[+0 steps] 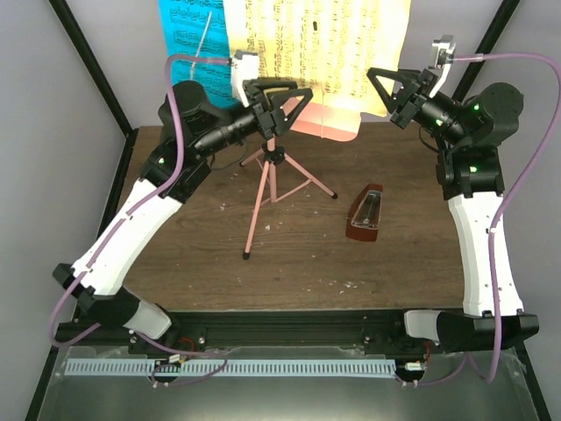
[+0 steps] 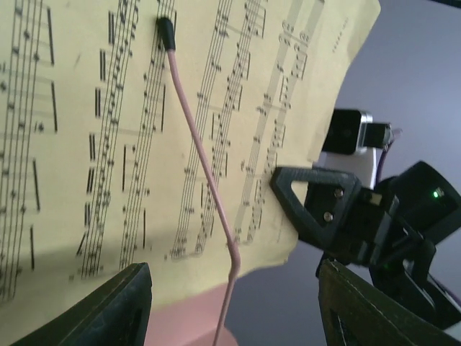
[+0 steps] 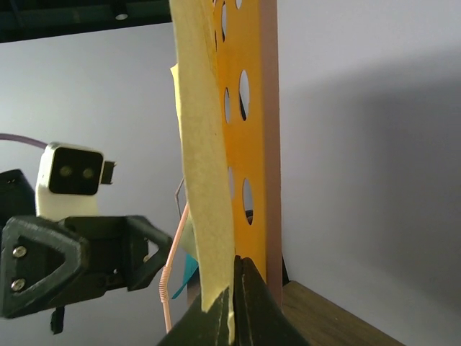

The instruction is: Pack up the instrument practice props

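Note:
The pink tripod music stand [image 1: 267, 189] stands mid-table, its hole-dotted desk [image 3: 253, 137] raised at the back. A yellow sheet-music page [image 1: 316, 48] lies on the desk, with a blue page [image 1: 187, 44] to its left. My right gripper [image 1: 387, 88] is shut on the yellow page's lower right edge [image 3: 207, 187], fingers pinched together [image 3: 232, 306]. My left gripper [image 1: 285, 98] is open in front of the desk's lower edge, empty. In the left wrist view it [image 2: 234, 310] faces the yellow page [image 2: 144, 108] and a pink wire page holder [image 2: 198, 144]. The reddish-brown metronome [image 1: 365, 213] stands on the table at the right.
The wooden table [image 1: 193, 263] has small crumbs scattered on it. Black frame posts [image 1: 92, 66] and grey walls enclose the back and sides. A black rail [image 1: 289, 329] runs along the near edge between the arm bases.

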